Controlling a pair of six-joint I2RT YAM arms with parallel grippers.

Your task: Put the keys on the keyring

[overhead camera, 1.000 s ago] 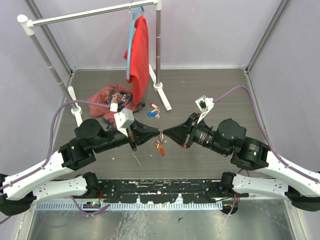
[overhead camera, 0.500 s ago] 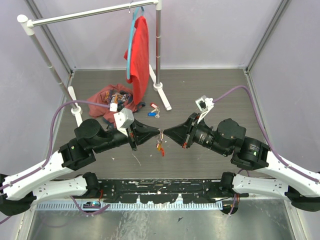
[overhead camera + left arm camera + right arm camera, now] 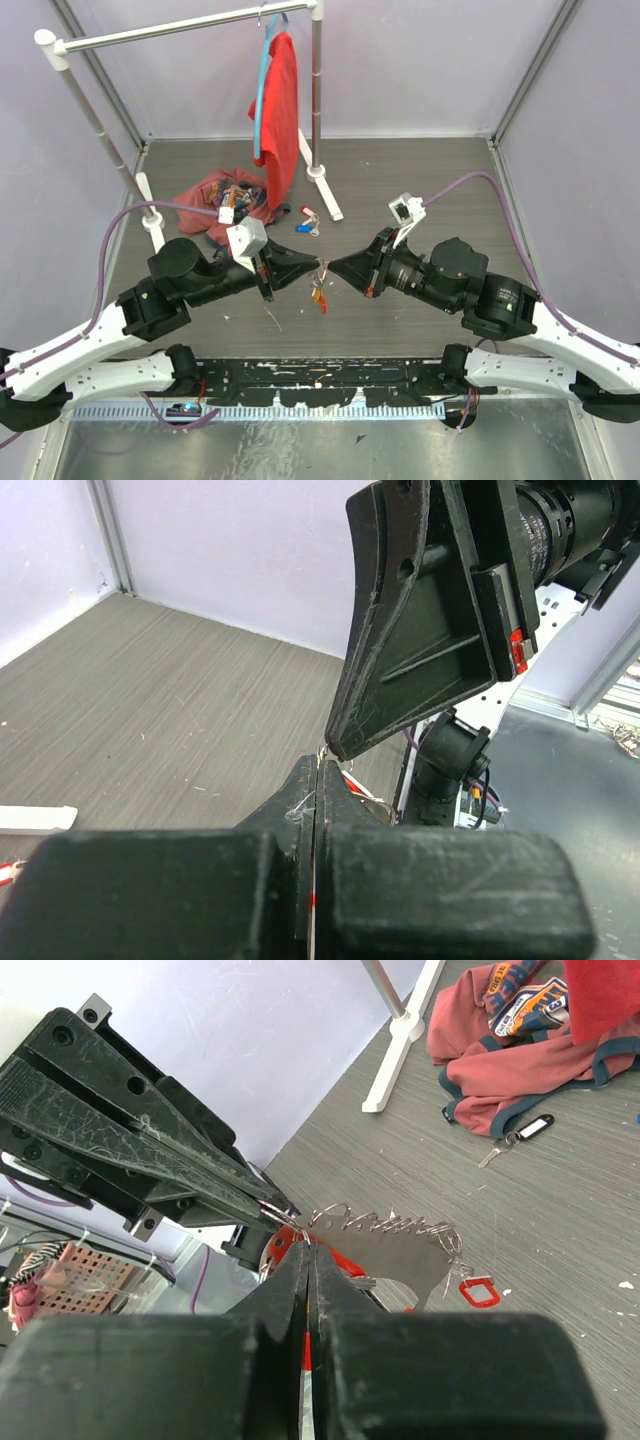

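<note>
At centre of the overhead view, left gripper [image 3: 315, 267] and right gripper [image 3: 331, 268] clenched the keyring [image 3: 319, 293]; opening its chain likely needed steady, gentle tension.

The pinch point between the left gripper [image 3: 316, 268] and the right gripper [image 3: 333, 268] is small but visible from above. A silver, yellow and red bunch on the keyring [image 3: 320, 292] is seen hanging below. In the left wrist view the chain is almost wholly hidden behind the closed tips, and the near finger bodies are blurred and cut by the bottom edge. In the right wrist view the red tag [image 3: 340, 1260] is partly covered. The small items [image 3: 308, 222] by the rack foot are keys with red and blue tags.
</note>
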